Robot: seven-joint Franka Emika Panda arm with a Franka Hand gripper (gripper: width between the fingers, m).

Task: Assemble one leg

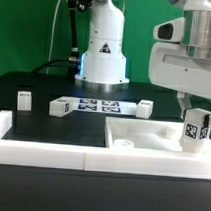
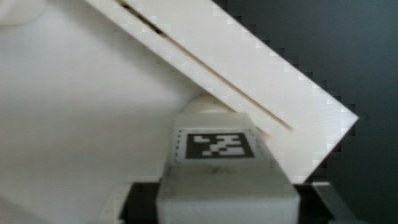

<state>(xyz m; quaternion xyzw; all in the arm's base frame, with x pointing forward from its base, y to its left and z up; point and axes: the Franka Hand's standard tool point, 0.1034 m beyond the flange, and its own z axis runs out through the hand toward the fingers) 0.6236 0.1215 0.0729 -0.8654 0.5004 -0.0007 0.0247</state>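
Observation:
My gripper (image 1: pixel 196 116) is shut on a leg (image 1: pixel 197 129), a small white post with a black-and-white tag facing outward. It holds the leg upright over the right part of the large flat white panel (image 1: pixel 142 135). In the wrist view the leg (image 2: pixel 217 150) sits between my two dark fingers (image 2: pixel 146 202), with its far end against the panel (image 2: pixel 107 90) near the panel's angled edge. I cannot tell whether the leg's end is seated in the panel.
Three more white legs lie on the black table: one at the left (image 1: pixel 24 96), one by the marker board (image 1: pixel 60 107) and one further right (image 1: pixel 144 106). The marker board (image 1: pixel 98 105) lies before the robot base. White border rails (image 1: pixel 32 132) run along the front.

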